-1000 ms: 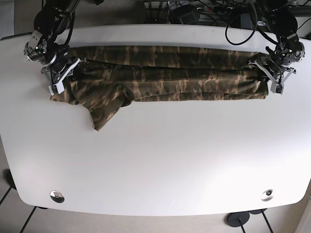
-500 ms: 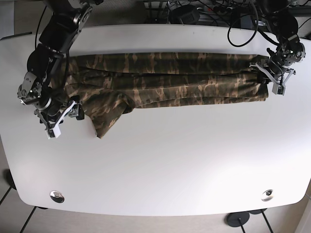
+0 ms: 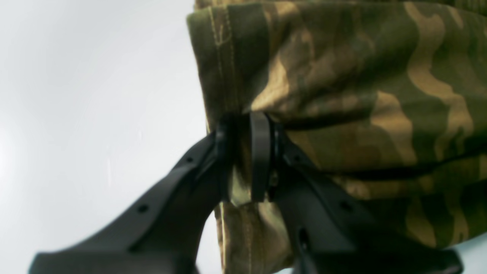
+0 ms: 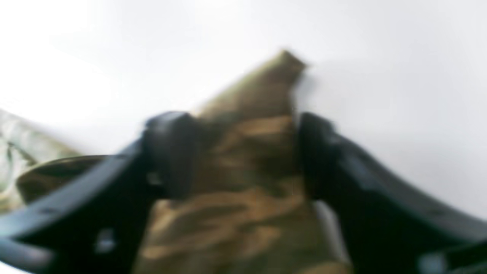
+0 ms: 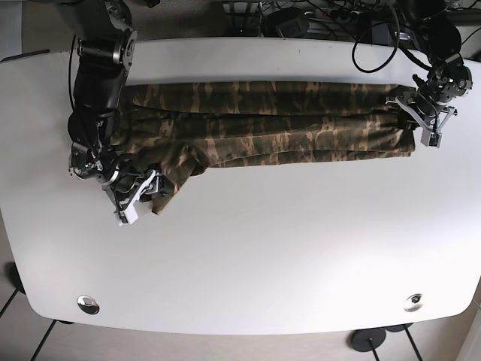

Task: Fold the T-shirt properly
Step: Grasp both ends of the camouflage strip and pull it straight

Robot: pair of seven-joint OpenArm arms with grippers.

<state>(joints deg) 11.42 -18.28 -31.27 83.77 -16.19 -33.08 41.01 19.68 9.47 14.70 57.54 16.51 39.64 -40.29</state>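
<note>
At the near-left of the table in the base view, my right gripper (image 5: 139, 197) sits over the loose sleeve flap, jaws spread wide, with camouflage cloth lying between them but not pinched; its wrist view is blurred, yet the gap between the two fingers is plain and the pointed sleeve tip (image 4: 283, 62) pokes out beyond them onto the white table (image 4: 399, 68). A second ago this gripper was up at the shirt's far-left corner; half a second ago it had swung down clear of the cloth, and now it has closed in on the sleeve from the side. I read that as lining up a fresh grasp, the sleeve being the one part not yet tucked in.

My left gripper (image 3: 247, 160), at the far right of the base view, is clenched on the hemmed edge of the T-shirt (image 5: 285, 128), its pads pressed together with a fold of fabric squeezed between them. It has barely moved across the three base pictures, so it is acting as the anchor.

The shirt itself lies as a long band across the far half of the table, folded lengthwise, with the sleeve sticking toward me at the left end. Folding that flap inward looks like the next job before any crosswise fold.
</note>
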